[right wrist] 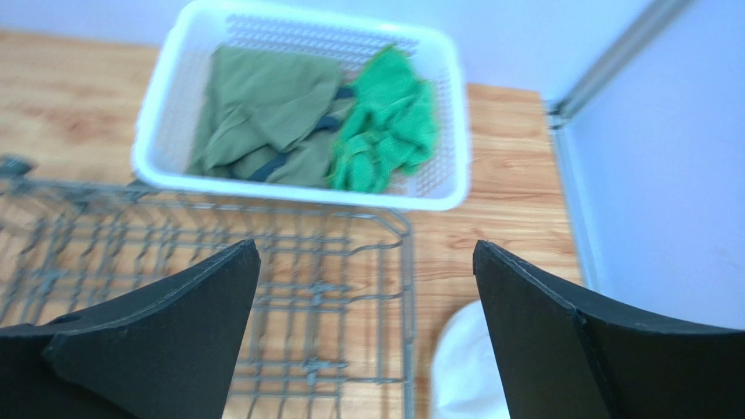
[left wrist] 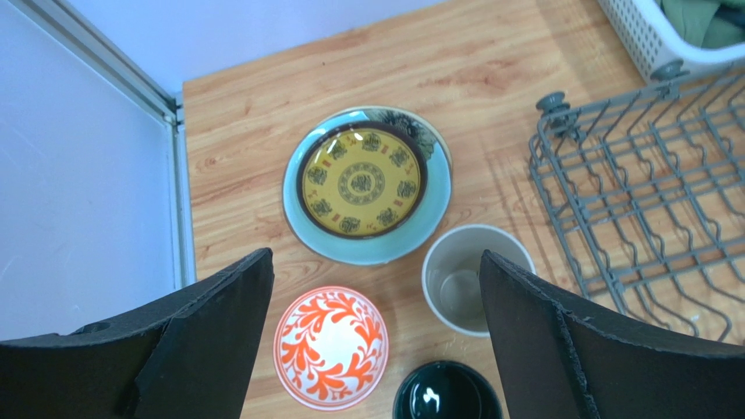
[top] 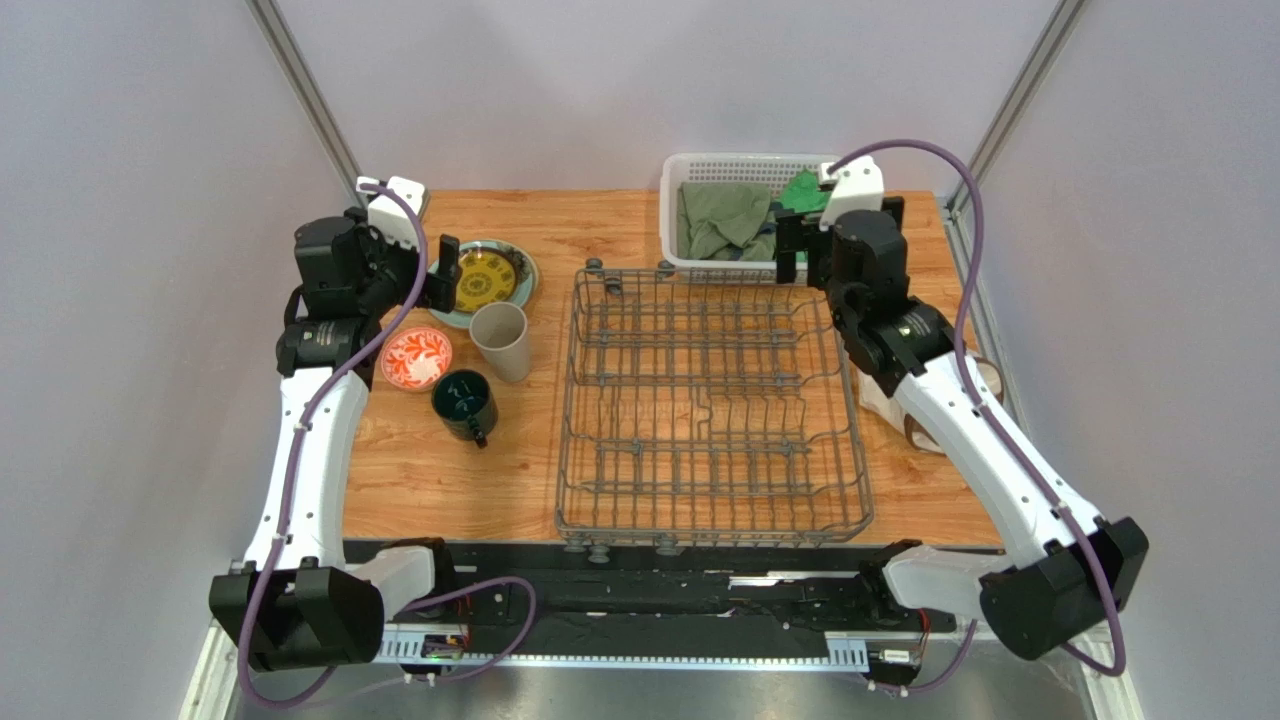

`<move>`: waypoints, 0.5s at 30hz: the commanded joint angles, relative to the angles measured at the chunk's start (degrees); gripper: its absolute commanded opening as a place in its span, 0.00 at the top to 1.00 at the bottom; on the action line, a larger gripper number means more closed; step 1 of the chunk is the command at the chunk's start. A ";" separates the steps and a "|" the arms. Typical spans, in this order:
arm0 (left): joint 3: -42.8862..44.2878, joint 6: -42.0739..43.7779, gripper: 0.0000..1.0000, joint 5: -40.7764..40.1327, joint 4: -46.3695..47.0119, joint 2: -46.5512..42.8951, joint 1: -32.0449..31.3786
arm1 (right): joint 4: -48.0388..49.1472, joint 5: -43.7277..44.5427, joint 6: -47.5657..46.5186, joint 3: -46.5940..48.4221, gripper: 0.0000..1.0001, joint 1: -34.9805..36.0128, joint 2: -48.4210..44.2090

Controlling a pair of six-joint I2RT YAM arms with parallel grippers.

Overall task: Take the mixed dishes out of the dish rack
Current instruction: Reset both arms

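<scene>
Dish rack bare, left gripper and right gripper hang open, empty; a retreat should rise clear of the cup.

I count three plates, all in one stack at the upper left of the overhead view: one yellow-and-green plate on top, one pale green plate under it, and one cream plate showing only as a sliver at the stack's upper right edge. Just below them I see one red-and-white bowl, one beige cup and one dark teal mug, so six dishes. There is one dish rack at centre and one white basket at the top, holding two cloths as far as I can tell, one olive cloth and one bright green cloth
</scene>
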 commanded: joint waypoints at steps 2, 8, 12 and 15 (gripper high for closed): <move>-2.68 -6.40 0.04 0.22 8.99 -3.01 0.45 | 11.03 11.54 -3.39 -5.82 0.00 -1.00 -8.56; -4.88 -6.85 0.04 1.90 11.54 -3.09 0.45 | 16.40 10.58 -5.50 -12.06 0.00 -1.96 -14.20; -7.08 -7.02 0.04 1.72 13.83 -4.94 0.45 | 15.79 9.87 -5.76 -11.80 0.00 -2.32 -13.94; -7.60 -7.81 0.04 2.33 14.71 -6.00 0.45 | 15.88 10.31 -6.29 -11.71 0.00 -2.32 -13.33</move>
